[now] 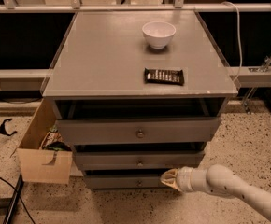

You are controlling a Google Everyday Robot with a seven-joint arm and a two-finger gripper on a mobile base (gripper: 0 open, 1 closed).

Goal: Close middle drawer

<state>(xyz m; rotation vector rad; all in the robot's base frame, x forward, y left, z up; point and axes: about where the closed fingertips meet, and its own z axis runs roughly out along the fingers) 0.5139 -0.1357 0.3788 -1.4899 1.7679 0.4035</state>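
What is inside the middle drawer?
Only a dark strip of the middle drawer's interior shows, with nothing visible in it. The top drawer overhangs and hides the rest. The gripper sits below the middle drawer's front, toward the right.
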